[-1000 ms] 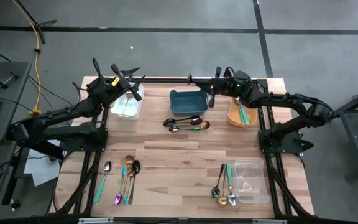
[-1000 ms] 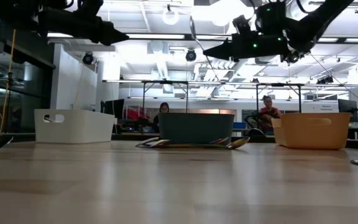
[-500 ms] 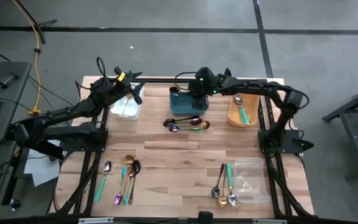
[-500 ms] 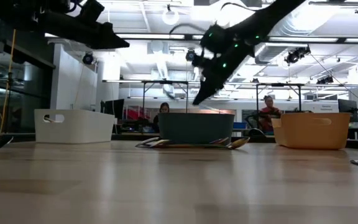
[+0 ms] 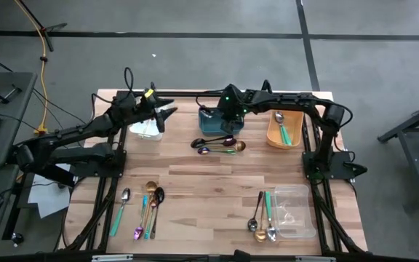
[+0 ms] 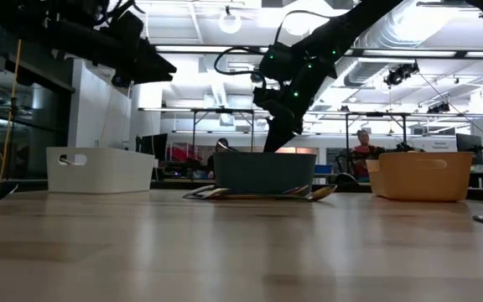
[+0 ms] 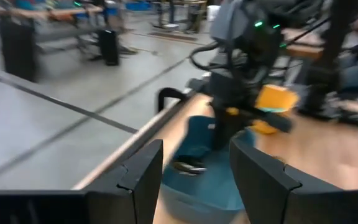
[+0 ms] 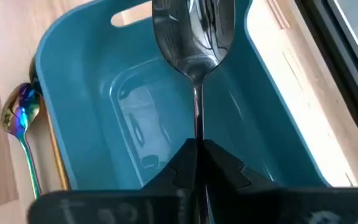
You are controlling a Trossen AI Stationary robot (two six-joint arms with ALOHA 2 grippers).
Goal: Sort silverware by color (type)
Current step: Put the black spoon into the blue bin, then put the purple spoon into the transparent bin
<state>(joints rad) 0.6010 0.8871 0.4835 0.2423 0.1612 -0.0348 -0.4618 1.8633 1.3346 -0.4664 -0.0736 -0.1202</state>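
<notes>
— What's on your level camera?

— I see the right pincer [image 6: 272,144] angled down just above the teal bin [image 6: 264,173], white bin [image 6: 101,169] at nine o'clock, orange bin [image 6: 419,175] at three.

— And utensils?

— Silverware [image 6: 258,193] lying on the desk [image 6: 241,252] before the teal bin.

We see a silver spoon [image 8: 194,28] over the teal bin [image 8: 104,93], an iridescent purple spoon [image 8: 21,109] beside it, an orange bin [image 5: 277,135], and a pale wood counter [image 5: 209,178].

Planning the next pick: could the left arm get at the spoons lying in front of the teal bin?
Probably yes: the left end effector hangs open near the white bin, with bare table between it and those spoons.
</notes>
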